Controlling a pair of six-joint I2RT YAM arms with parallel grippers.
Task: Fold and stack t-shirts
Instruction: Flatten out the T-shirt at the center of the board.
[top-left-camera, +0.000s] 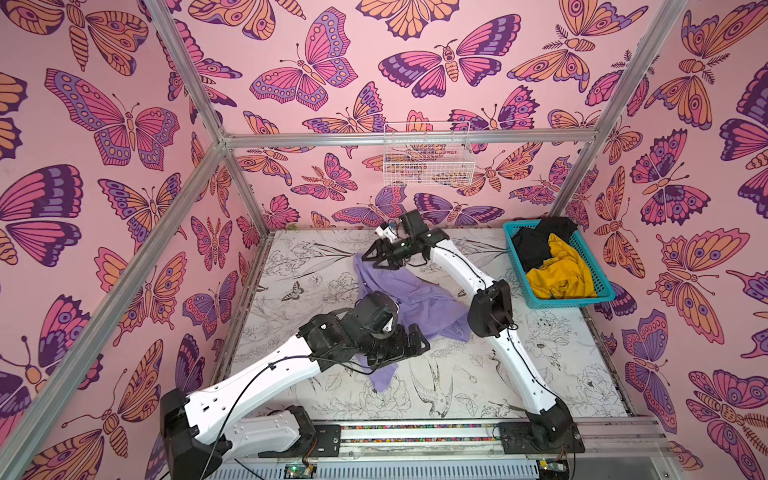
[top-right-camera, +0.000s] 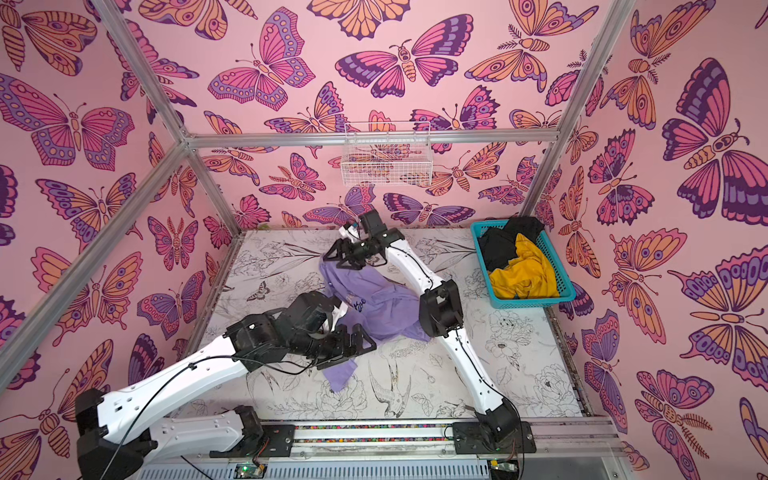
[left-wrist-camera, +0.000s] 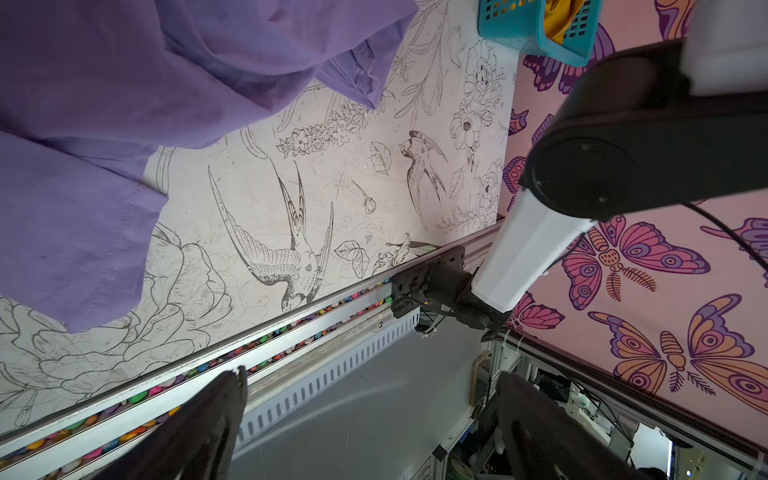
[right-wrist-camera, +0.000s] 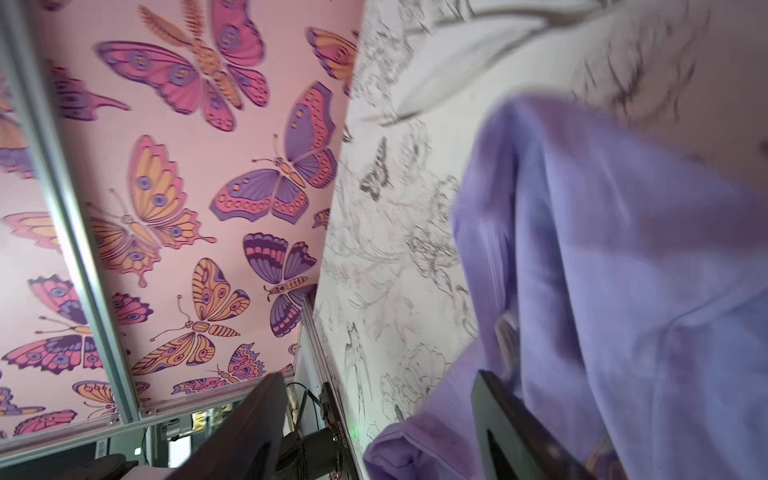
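A lavender-purple t-shirt (top-left-camera: 415, 299) (top-right-camera: 382, 307) lies crumpled in the middle of the table. My left gripper (top-left-camera: 417, 343) (top-right-camera: 357, 349) hovers at its near left part, open, with nothing between the fingers in the left wrist view (left-wrist-camera: 370, 386). My right gripper (top-left-camera: 370, 261) (top-right-camera: 332, 262) is at the shirt's far end. Its jaws stand wide apart (right-wrist-camera: 380, 390), with a fold of the purple cloth (right-wrist-camera: 602, 270) lying loose against one finger. A black t-shirt (top-left-camera: 536, 245) and a mustard-yellow t-shirt (top-left-camera: 561, 274) are bunched in the basket.
The teal lattice basket (top-left-camera: 569, 302) (top-right-camera: 536, 302) sits at the table's right edge. A white wire basket (top-left-camera: 428, 166) hangs on the back wall. Metal frame posts and the front rail (top-left-camera: 415, 434) border the table. My right arm's elbow (top-left-camera: 490, 307) rises beside the shirt.
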